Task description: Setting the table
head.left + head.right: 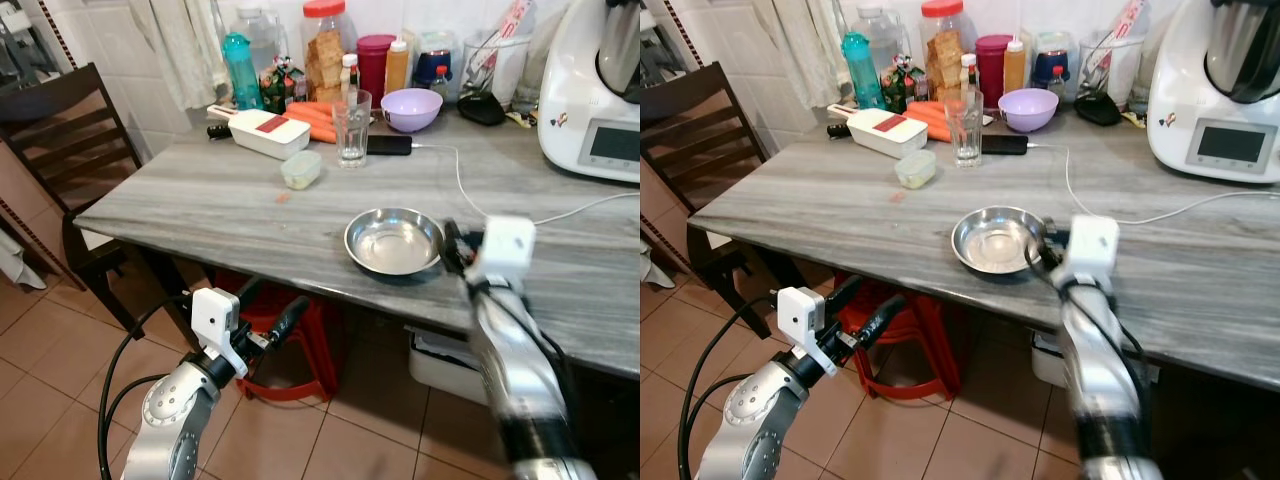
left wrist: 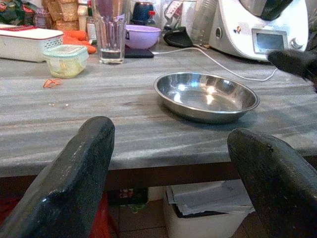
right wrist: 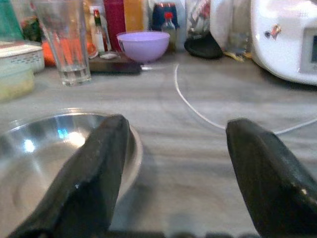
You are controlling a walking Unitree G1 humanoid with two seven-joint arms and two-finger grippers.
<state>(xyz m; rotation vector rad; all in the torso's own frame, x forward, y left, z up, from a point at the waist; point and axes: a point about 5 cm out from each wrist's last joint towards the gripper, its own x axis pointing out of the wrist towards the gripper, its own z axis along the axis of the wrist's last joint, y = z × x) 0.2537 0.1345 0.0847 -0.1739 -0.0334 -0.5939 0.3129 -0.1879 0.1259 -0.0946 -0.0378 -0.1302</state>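
At the front edge of the grey stone table (image 1: 200, 205), right gripper (image 1: 452, 245): two black fingers spread apart, holding nothing, one finger (image 3: 84, 173) over the rim of the steel bowl (image 1: 394, 241), the other over bare tabletop beside it.
Steel bowl: one, empty, upright, near the front edge, with bare tabletop on every side.
Left gripper (image 1: 272, 318): just in front of the table edge, over the tiled floor (image 1: 40, 380), fingers apart and holding nothing, pointed toward the bowl.
Beneath the table: one red stool (image 1: 290, 350).
Midway back: one small lidded tub (image 1: 301, 169) with pale contents, standing alone; one drinking glass (image 1: 352, 127), a little water in its base; one black phone (image 1: 389, 145) just beside the glass, a white cable (image 1: 465, 190) running from it across the table.
Back row: one white box with a red label (image 1: 269, 132); carrots (image 1: 318, 118) behind it; one lilac bowl (image 1: 412, 109), contents not visible; one red-lidded jar (image 1: 326, 50) of crackers; one teal bottle (image 1: 241, 70).
Far right corner: one white kitchen machine (image 1: 595, 100).
Left end: one dark wooden chair (image 1: 70, 140).
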